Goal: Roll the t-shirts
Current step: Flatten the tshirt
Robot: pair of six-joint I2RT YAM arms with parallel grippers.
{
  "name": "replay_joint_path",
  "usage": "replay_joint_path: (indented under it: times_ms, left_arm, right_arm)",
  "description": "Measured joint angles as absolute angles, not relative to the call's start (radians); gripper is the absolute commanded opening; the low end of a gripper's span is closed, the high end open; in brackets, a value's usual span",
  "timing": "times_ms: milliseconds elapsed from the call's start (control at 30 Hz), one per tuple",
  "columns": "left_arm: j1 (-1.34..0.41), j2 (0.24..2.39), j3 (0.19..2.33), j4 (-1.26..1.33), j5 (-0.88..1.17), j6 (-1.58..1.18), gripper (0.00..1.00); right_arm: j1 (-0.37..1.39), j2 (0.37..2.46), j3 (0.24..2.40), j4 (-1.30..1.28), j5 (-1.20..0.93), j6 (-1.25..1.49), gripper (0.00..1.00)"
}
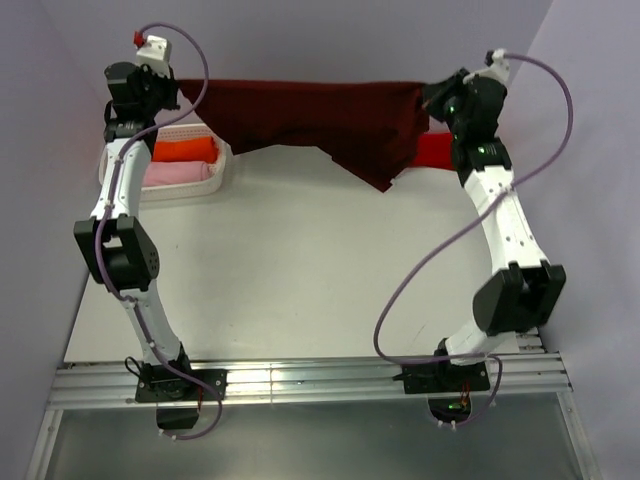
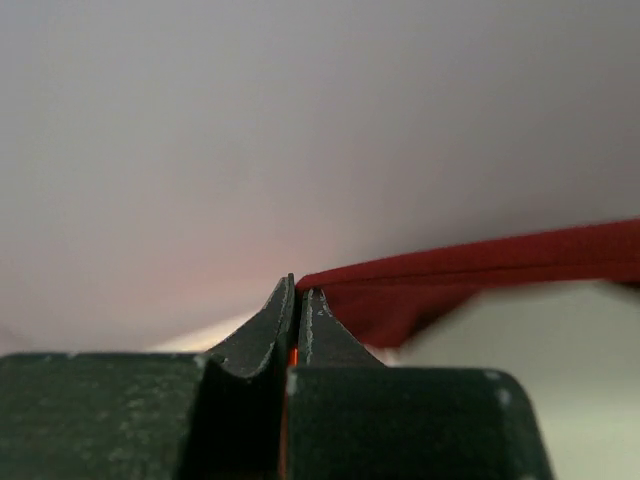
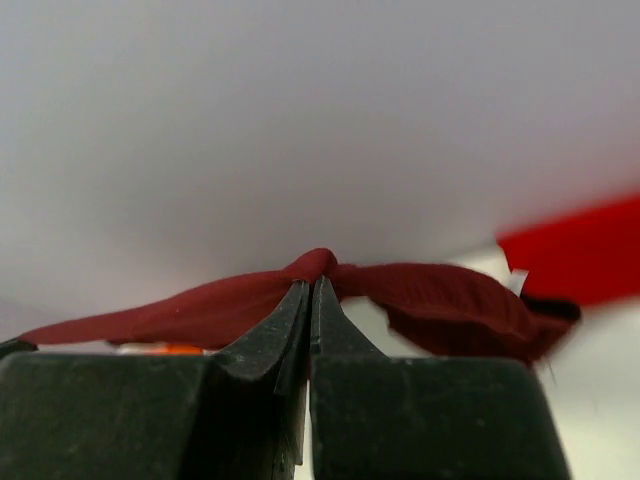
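Observation:
A dark maroon t-shirt hangs stretched between my two grippers above the far part of the table. My left gripper is shut on its left corner; the cloth edge runs off to the right from the closed tips. My right gripper is shut on the right corner; the cloth bunches over the closed tips. A point of the shirt droops down to the table near the right arm.
A white basket at the far left holds an orange rolled shirt and a pink one. A bright red cloth lies by the right arm, also in the right wrist view. Purple walls stand close behind.

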State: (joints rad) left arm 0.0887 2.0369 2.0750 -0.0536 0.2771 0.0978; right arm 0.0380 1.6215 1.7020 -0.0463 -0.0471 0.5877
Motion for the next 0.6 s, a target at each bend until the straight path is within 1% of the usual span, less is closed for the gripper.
replay_joint_path:
  times_ms: [267,433,600]
  left_arm:
    - [0.099,1.736,1.682,-0.305,0.365,0.275,0.00]
    - [0.102,1.542,1.401,-0.416,0.371,0.395,0.00]
    - [0.102,1.432,1.136,-0.500,0.354,0.497,0.00]
  right_arm:
    - [0.028,1.198,1.163,-0.153,-0.041,0.669,0.00]
    - [0.023,1.019,0.901,-0.248,-0.057,0.722,0.00]
    - [0.023,0.873,0.670,-0.359,-0.086,0.770,0.00]
